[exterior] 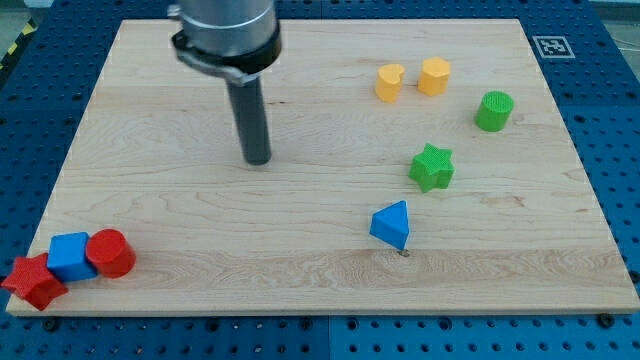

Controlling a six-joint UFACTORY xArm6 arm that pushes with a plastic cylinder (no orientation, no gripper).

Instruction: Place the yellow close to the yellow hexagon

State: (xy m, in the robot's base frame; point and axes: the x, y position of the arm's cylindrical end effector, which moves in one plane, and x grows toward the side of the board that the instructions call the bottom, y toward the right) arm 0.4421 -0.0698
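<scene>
Yellow heart block sits far right, just beside the yellow hexagon, a slim gap between. Best approach, I judge: circle to the heart's left face and nudge gently right, avoiding overshoot. My tip stands upright mid-board, well left, touching no block; no fingers, nothing held.

Place: looking like a robotics lab bench.
Evidence: wooden board lying under my tip, blue perforated table surrounding it, fiducial tag sitting far right.
</scene>
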